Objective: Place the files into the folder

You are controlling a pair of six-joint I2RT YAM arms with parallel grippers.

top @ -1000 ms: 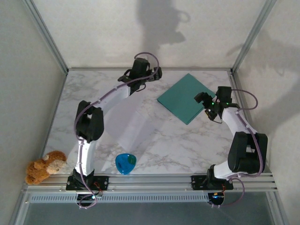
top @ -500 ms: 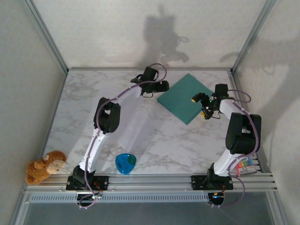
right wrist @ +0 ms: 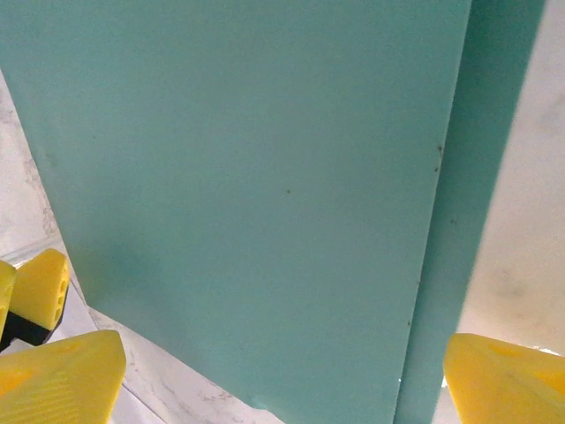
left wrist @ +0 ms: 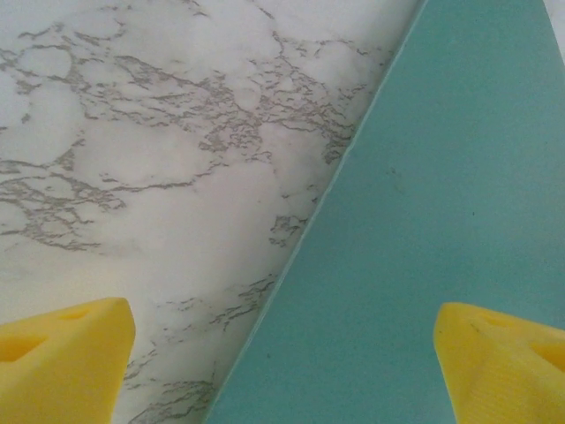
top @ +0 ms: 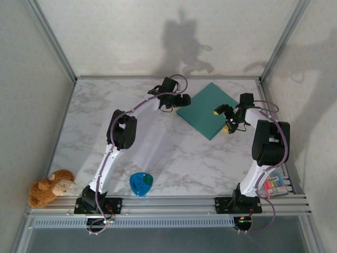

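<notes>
The folder (top: 207, 109) is a flat teal rectangle lying closed on the marble, turned like a diamond at the back right. My left gripper (top: 180, 100) hovers over its left edge. In the left wrist view the yellow fingertips (left wrist: 62, 362) stand wide apart, one over marble and one over the folder (left wrist: 424, 221), so the left gripper (left wrist: 282, 380) is open with nothing in it. My right gripper (top: 224, 120) is open over the folder's near right corner. Teal folder (right wrist: 256, 177) shows between its spread fingertips (right wrist: 508, 380); the right gripper (right wrist: 282, 384) is empty. The files (top: 151, 143) lie as a pale sheet under the left arm.
A small blue cup (top: 141, 183) stands near the front edge, a plush toy (top: 50, 187) at the front left corner. A small colourful item (top: 274, 184) sits by the right arm's base. Frame posts and walls close in the table on three sides.
Both arms have swung in toward the folder: the left gripper moved right to its left edge, the right gripper came down over its near right corner. The folder has not moved.
</notes>
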